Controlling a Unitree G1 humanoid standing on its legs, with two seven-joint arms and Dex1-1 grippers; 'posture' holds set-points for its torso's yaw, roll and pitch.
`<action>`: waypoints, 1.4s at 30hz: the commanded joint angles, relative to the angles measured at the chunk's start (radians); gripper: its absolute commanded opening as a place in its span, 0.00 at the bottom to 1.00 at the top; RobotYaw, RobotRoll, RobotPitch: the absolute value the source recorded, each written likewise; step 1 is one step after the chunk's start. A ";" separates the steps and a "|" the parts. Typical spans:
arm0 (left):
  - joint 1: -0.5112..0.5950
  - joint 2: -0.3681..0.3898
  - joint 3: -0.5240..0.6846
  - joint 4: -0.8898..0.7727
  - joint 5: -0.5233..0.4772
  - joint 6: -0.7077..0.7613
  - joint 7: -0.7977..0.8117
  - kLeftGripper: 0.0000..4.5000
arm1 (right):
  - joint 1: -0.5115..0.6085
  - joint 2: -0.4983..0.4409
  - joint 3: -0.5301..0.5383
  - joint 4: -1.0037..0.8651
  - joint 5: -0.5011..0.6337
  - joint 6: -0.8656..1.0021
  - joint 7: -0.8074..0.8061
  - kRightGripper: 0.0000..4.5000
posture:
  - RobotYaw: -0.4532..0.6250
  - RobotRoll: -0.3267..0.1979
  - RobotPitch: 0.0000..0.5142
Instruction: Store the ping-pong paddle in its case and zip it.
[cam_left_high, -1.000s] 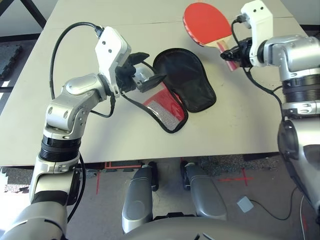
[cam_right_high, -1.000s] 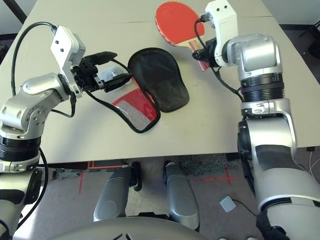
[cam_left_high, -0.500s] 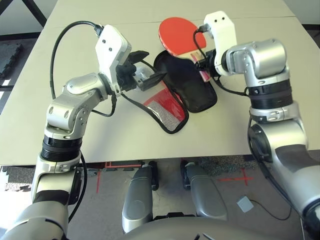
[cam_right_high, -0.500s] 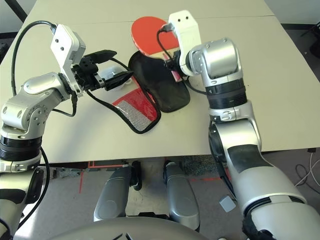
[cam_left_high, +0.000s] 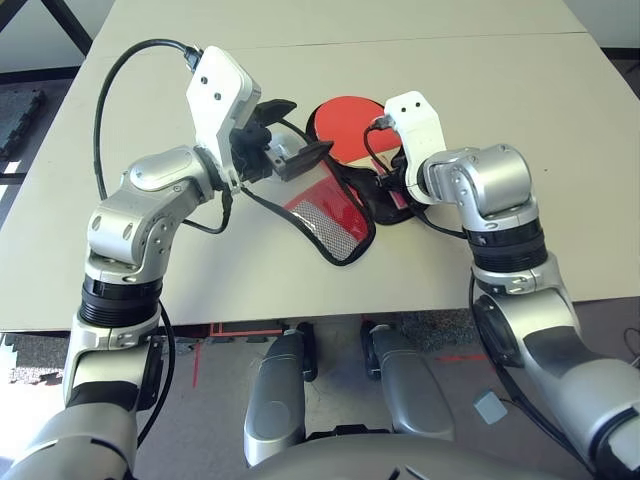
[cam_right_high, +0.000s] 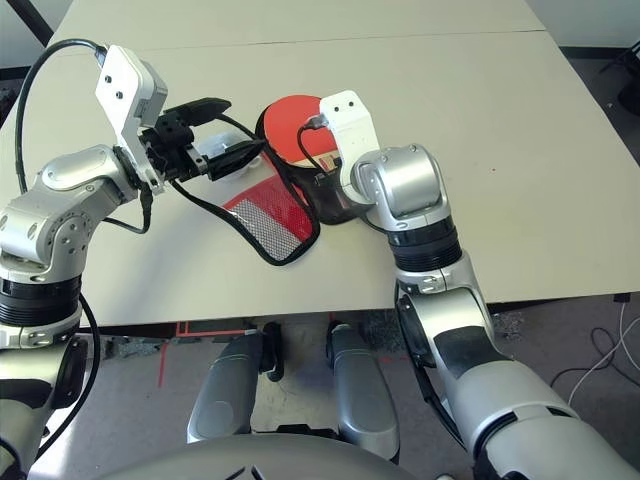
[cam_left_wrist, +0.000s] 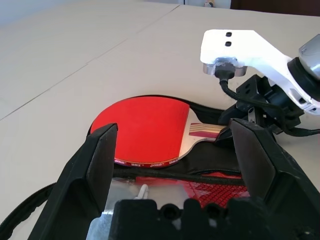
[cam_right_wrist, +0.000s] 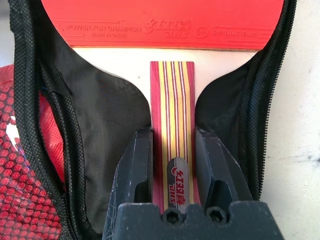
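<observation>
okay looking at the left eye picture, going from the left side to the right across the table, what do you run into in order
Left gripper open and empty over the case's flap → the case, its red mesh side lying open → ping-pong paddle on the black lining → right gripper shut on the paddle's handle.

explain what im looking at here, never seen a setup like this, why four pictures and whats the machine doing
This is a humanoid robot with two silver arms, working at a table. Two pictures come from the stereo camera on its head, looking down over the arms. The other two come from cameras on its wrists, looking along each gripper's two black fingers.

On the table lies an opened red case with black lining. The right gripper is shut on the striped wooden handle of a red paddle, whose round face lies over the case's open black half. The left gripper hovers open and empty over the case's other half, while the red mesh part rests on the table. The zip is not yet closed.
</observation>
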 joint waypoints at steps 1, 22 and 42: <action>0.020 0.000 0.004 -0.020 -0.005 0.014 0.006 1.00 | 0.039 0.012 -0.003 0.007 0.011 0.046 -0.022 0.22 | 0.51 0.62 0.53; 0.018 0.011 0.027 -0.019 -0.008 0.013 0.001 1.00 | -0.008 -0.510 -0.030 -0.150 0.631 -0.078 0.571 0.99 | 0.50 0.62 0.52; 0.094 0.279 0.238 0.027 -0.020 0.013 -0.106 1.00 | 0.001 -0.638 0.039 0.322 0.347 -0.614 0.791 0.99 | 0.51 0.62 0.49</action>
